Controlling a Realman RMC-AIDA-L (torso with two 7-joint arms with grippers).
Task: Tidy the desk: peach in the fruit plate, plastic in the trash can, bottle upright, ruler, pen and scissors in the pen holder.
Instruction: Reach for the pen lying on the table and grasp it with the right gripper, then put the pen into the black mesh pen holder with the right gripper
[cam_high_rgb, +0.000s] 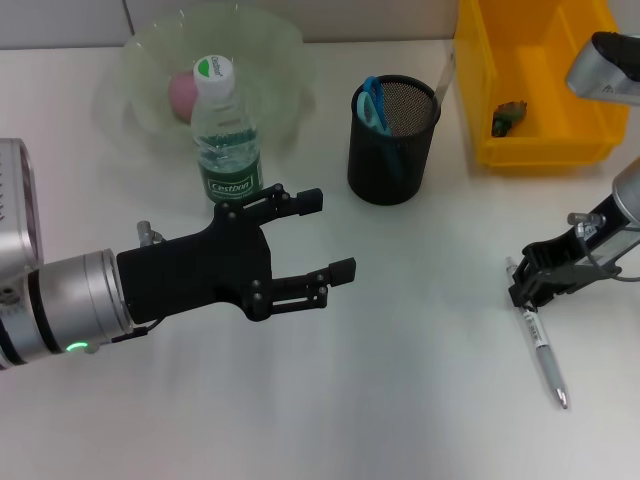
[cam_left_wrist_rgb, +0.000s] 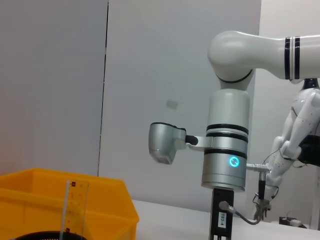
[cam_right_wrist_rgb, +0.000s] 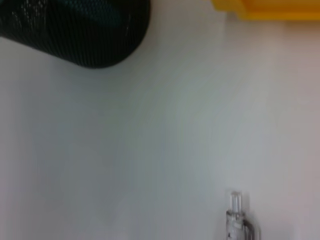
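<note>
The left gripper (cam_high_rgb: 325, 235) is held above the white worktop (cam_high_rgb: 400, 380), in front of the bottle, with its jaws spread wide and nothing between them. The bottle (cam_high_rgb: 224, 135) is seen standing upright, its white and green cap uppermost, just in front of the clear fruit plate (cam_high_rgb: 270, 50), in which the pink peach (cam_high_rgb: 183, 93) is partly hidden behind the bottle. To the right of the bottle, the black mesh pen holder (cam_high_rgb: 392, 140) is placed; the blue-handled scissors (cam_high_rgb: 372, 103) are lodged inside it and the clear ruler (cam_left_wrist_rgb: 75, 207) is leaned against its far rim. Behind the holder, the yellow trash can (cam_high_rgb: 535, 80) is set at the worktop's right rear, and a small dark piece of plastic (cam_high_rgb: 508, 117) is seen inside it. The right gripper (cam_high_rgb: 532, 283) is lowered onto the upper end of the pen (cam_high_rgb: 541, 345), which lies flat on the worktop with its tip pointed toward the near edge; whether the jaws are pinched on the pen or merely set about it cannot be told. In the right wrist view, only the clear push-button end of the pen is shown, well apart from the holder.
</note>
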